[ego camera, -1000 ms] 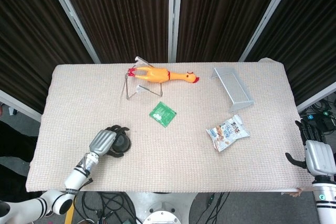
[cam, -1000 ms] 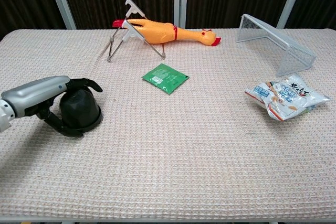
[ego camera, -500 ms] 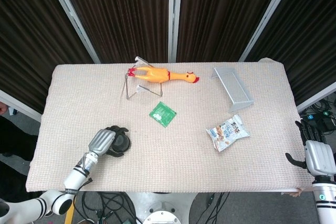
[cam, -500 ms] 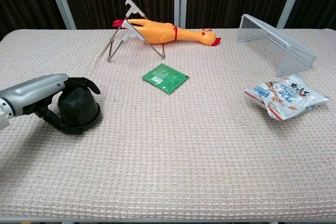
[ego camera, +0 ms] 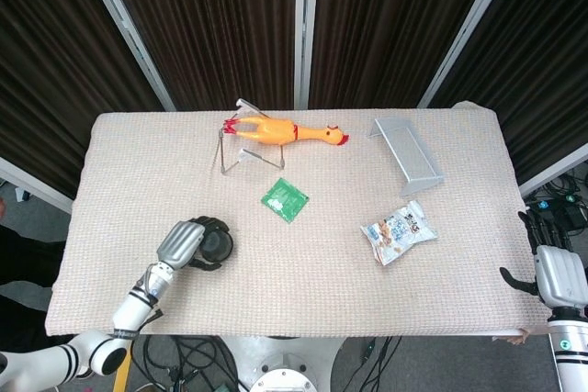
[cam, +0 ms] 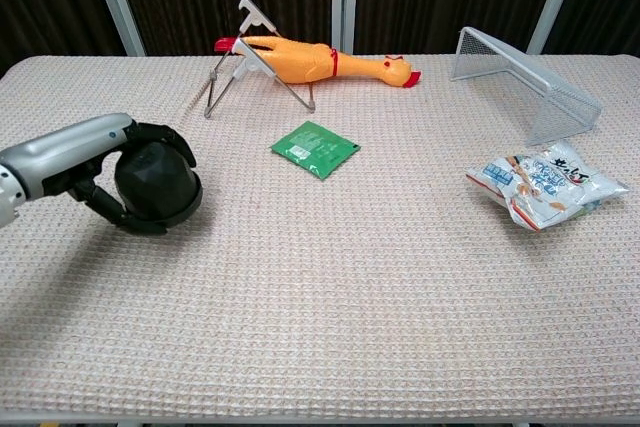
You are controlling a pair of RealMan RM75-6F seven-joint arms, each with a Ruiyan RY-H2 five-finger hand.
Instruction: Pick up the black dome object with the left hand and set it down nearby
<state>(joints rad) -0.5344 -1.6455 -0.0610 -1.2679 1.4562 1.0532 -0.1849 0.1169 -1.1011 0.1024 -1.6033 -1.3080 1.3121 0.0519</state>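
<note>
Head view: left hand (ego camera: 186, 243) wrapped round black dome object (ego camera: 217, 245), near front-left of cloth-covered table (ego camera: 303, 291). Right hand (ego camera: 554, 268) off table's right edge, holds nothing, fingers apart. Green packet (ego camera: 284, 199) mid-table, rubber chicken (ego camera: 287, 132) on wire stand (ego camera: 241, 155) at back, snack bag (ego camera: 398, 232) and mesh tray (ego camera: 409, 154) to right.

Chest view: left hand's fingers (cam: 150, 135) curl over dome's top & under its rim; dome tilted, can't tell if base touches cloth. Right hand not visible here.
</note>
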